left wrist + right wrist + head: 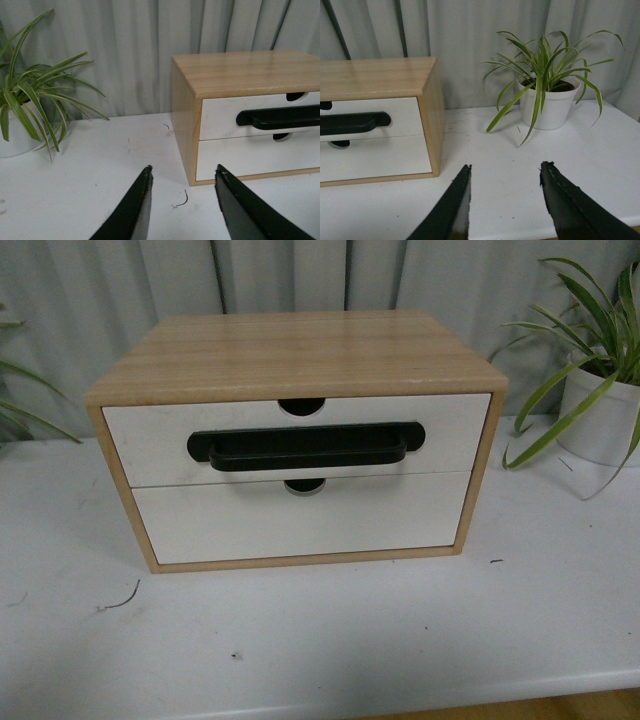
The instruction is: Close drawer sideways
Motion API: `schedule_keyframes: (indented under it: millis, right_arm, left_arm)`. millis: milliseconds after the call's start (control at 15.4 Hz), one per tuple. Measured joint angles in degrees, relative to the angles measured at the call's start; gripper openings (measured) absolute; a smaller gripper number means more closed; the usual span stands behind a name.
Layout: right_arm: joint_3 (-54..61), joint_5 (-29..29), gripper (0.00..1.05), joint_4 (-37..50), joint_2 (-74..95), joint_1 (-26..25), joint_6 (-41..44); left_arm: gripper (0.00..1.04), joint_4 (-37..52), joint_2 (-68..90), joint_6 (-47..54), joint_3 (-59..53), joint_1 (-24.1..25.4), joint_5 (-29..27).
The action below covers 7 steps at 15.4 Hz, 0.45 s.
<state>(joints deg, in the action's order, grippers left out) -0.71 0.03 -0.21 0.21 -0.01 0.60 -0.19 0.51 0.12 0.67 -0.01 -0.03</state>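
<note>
The drawer (150, 440) is the upper one in a light wooden cabinet (300, 350). It has a white front, a wide black bar handle (300, 448) and a half-round notch (301, 405) in its top edge, and it looks about flush with the cabinet frame. It also shows in the left wrist view (220, 117) and the right wrist view (405, 120). My left gripper (184, 170) is open and empty over the table, off the cabinet's left front corner. My right gripper (506, 166) is open and empty off its right front corner. Neither gripper shows in the front view.
A plain white lower drawer front (300, 525) sits under the handled one. The cabinet stands on a white table (320, 640). A potted plant (605, 415) stands to the right, and another plant (30, 100) to the left. A grey curtain hangs behind.
</note>
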Motion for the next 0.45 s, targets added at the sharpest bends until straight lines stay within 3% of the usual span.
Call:
schedule_keyframes:
  millis: [325, 455]
  right_arm:
    - [0.0, 0.0, 1.00, 0.0, 0.0, 0.0, 0.0]
    - [0.0, 0.0, 0.98, 0.0, 0.0, 0.0, 0.0]
  left_arm:
    - [1.00, 0.0, 0.0, 0.1, 0.0, 0.0, 0.0]
    - [0.98, 0.0, 0.0, 0.0, 0.0, 0.0, 0.0]
